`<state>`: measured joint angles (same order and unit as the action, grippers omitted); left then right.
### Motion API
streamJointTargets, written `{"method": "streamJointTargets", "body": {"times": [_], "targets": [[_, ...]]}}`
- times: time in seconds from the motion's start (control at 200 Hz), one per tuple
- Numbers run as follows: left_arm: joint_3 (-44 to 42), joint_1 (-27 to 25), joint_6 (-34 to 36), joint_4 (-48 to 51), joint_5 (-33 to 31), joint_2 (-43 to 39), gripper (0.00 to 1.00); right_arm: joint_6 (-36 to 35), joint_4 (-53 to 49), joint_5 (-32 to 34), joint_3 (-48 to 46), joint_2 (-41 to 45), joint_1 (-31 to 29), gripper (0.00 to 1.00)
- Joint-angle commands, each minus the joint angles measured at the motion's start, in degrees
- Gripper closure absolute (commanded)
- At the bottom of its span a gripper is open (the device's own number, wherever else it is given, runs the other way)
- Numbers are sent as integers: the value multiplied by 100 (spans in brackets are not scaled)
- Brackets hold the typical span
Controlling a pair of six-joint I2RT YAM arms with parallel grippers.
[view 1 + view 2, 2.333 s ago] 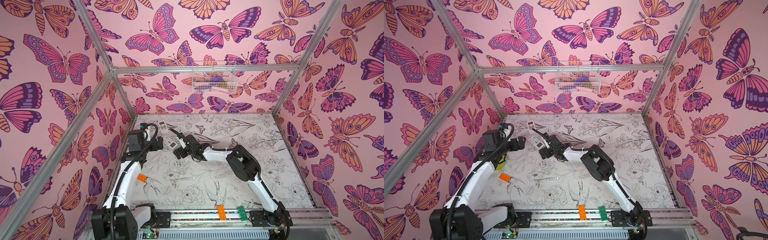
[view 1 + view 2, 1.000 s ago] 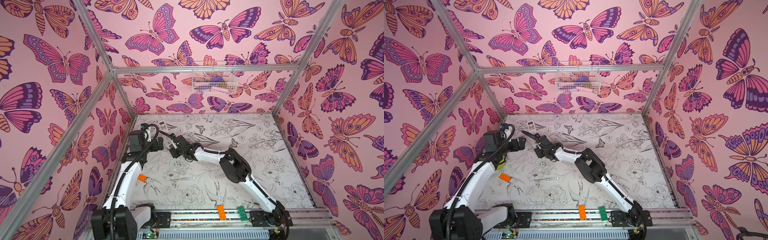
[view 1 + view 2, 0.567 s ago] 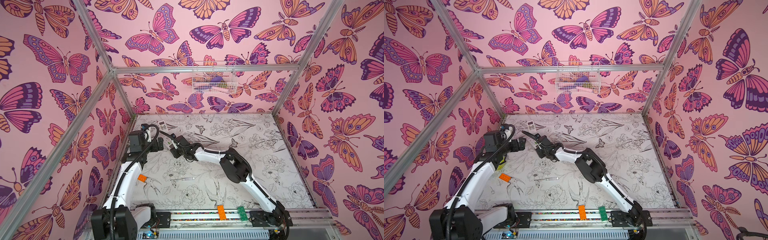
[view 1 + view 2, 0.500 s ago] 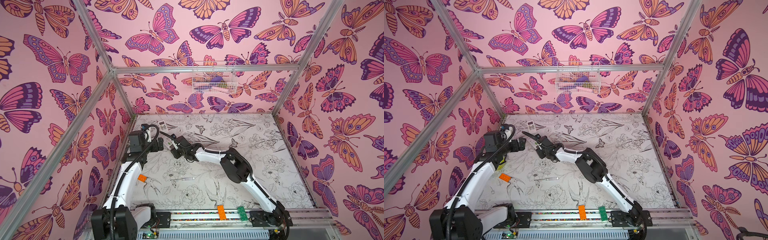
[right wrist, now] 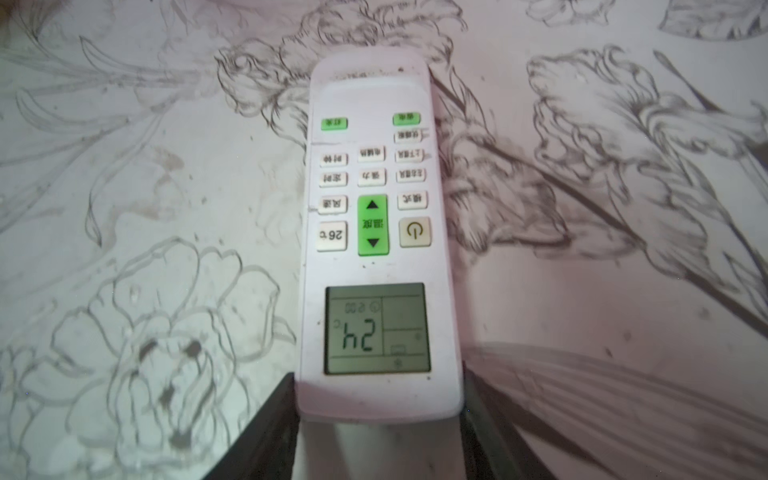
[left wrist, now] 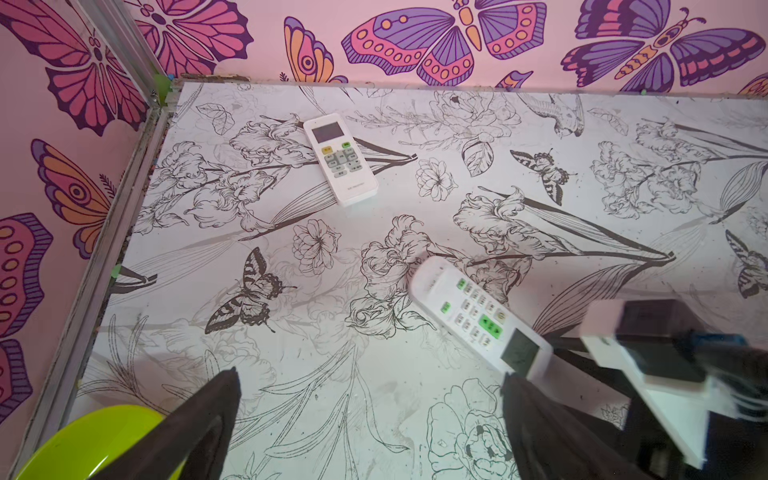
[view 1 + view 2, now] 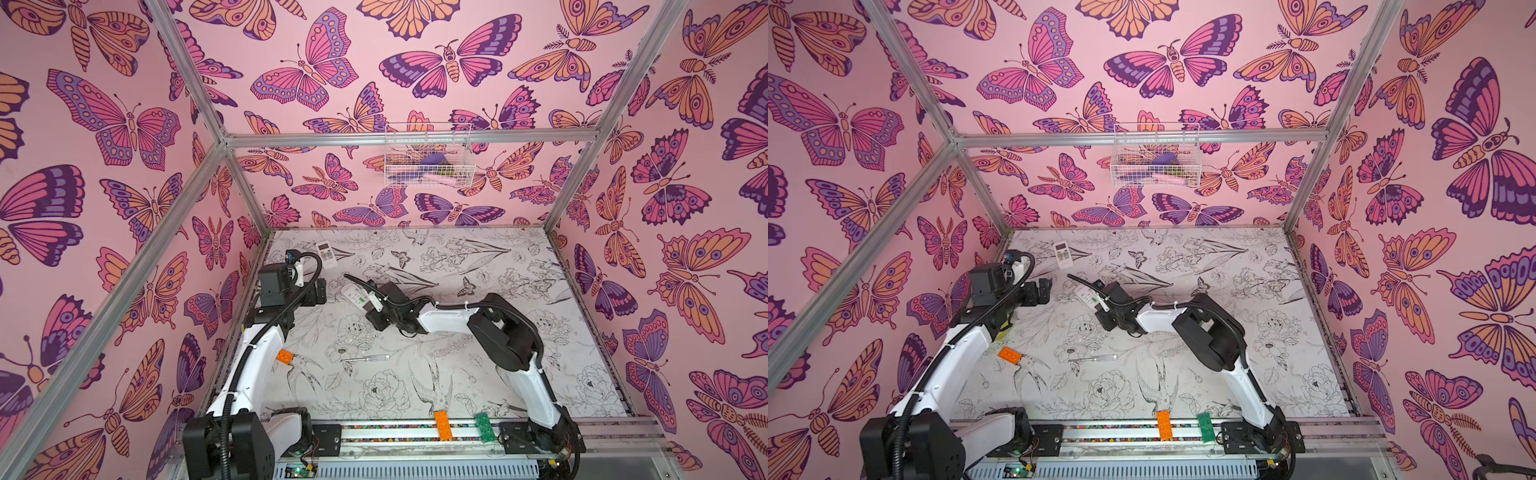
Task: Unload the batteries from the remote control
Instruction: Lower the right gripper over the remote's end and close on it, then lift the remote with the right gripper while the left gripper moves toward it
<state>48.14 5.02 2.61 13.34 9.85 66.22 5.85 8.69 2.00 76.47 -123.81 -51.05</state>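
Note:
A white remote control with green buttons and a lit display lies face up. Its display end sits between the jaws of my right gripper, which is shut on it. Both top views show this remote at the left middle of the table, in the right gripper. My left gripper hovers open and holds nothing, just left of the remote. The same left gripper appears from above. The batteries are hidden.
A second white remote lies near the back left corner. A clear-handled screwdriver and an orange brick lie nearer the front. Orange and green bricks sit on the front rail. A wire basket hangs on the back wall.
The right arm's jaws narrowed onto the remote's display end, and the arm drew slightly back to the right with it. The left arm has stayed still and open.

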Motion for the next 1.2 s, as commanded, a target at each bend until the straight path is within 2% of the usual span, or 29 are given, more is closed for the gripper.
{"method": "streamJointTargets", "body": {"times": [0.0, 0.205, 0.356, 0.621, 0.776, 0.932, 1.082, 1.192], "targets": [[-118, 61, 466, -14, 347, 67, 0, -210, -291, -333, -697, 278, 155, 46], [-202, 61, 1002, 183, 1003, 71, 0, -320, -256, -1220, -1556, 965, 487, 47], [-100, -29, 1453, 327, 1097, 76, 0, -462, -289, -1782, -1859, 1370, 739, 50], [330, -531, 2951, 908, 1418, 418, 1, -584, -637, -3208, -1771, 1568, 1241, 56], [480, -992, 4318, 995, 1478, 992, 6, -629, -768, -3465, -1794, 1678, 1427, 57], [620, -1590, 5882, 973, 1201, 1608, 11, -654, -908, -3589, -1782, 1694, 1493, 58], [847, -1745, 6403, 783, 1359, 2170, 12, -648, -825, -3709, -1906, 1721, 1510, 60], [906, -1802, 6911, 676, 1360, 2509, 17, -578, -730, -3724, -1972, 1677, 1510, 61]]}}
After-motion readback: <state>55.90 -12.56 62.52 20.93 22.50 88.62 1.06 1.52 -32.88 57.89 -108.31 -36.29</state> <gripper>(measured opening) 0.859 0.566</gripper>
